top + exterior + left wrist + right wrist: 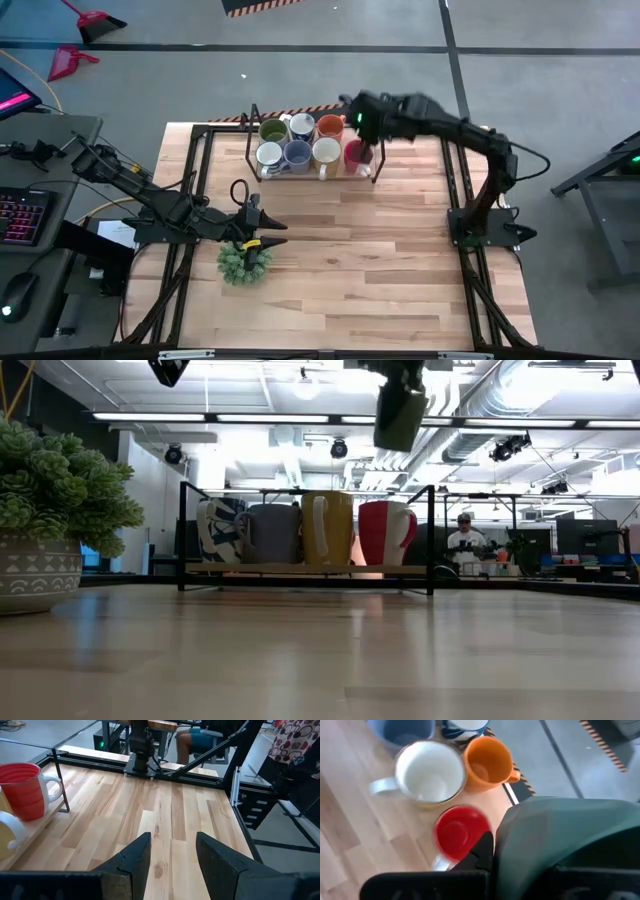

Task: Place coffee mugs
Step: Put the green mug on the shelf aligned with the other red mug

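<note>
A black wire rack at the table's far middle holds several coffee mugs on their bases: olive green, patterned white, orange, white, blue, cream and red. My right gripper is high over the rack's right end, shut on a dark green mug. My left gripper stands open with nothing between its fingers, at the table's left, beside the plant. My right gripper holds the dark green mug from above, slanting down. One dark finger lies against the mug's side; the mug's body hides the other finger and the part gripped. The mug hangs tilted below the gripper, lifted clear, high above the red mug.
A bushy green plant in a patterned pot stands at the table's left, close to my left gripper. Bare wood spreads between the rack and the near edge. A person sits far behind the table.
</note>
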Controlling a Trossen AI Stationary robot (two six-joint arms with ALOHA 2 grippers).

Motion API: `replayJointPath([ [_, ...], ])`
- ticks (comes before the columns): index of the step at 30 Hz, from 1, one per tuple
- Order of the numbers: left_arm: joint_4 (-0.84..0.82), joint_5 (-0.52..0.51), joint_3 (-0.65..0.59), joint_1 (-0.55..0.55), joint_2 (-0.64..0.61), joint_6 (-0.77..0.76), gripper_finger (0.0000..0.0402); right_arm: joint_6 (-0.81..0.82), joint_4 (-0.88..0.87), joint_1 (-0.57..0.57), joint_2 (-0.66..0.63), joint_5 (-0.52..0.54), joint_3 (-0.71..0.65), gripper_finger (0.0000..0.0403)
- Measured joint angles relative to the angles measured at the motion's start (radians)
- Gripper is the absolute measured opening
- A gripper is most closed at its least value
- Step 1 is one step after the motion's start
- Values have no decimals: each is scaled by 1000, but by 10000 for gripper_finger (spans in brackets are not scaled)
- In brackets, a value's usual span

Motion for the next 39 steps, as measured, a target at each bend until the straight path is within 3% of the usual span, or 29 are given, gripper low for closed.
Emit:
replayJointPath([
  [7, 6, -11, 0, 0, 0, 18, 145, -234, 183, -265, 3, -198, -23, 5],
  [13, 51, -11, 0, 0, 0, 17, 145, -371, 306, -394, 55, -322, -23, 5],
  [22, 105, -13, 0, 0, 0, -2, 145, -534, 311, -424, 201, -356, -24, 5],
  [39, 117, -38, 0, 0, 0, -2, 145, -643, 225, -427, 277, -424, -24, 5],
])
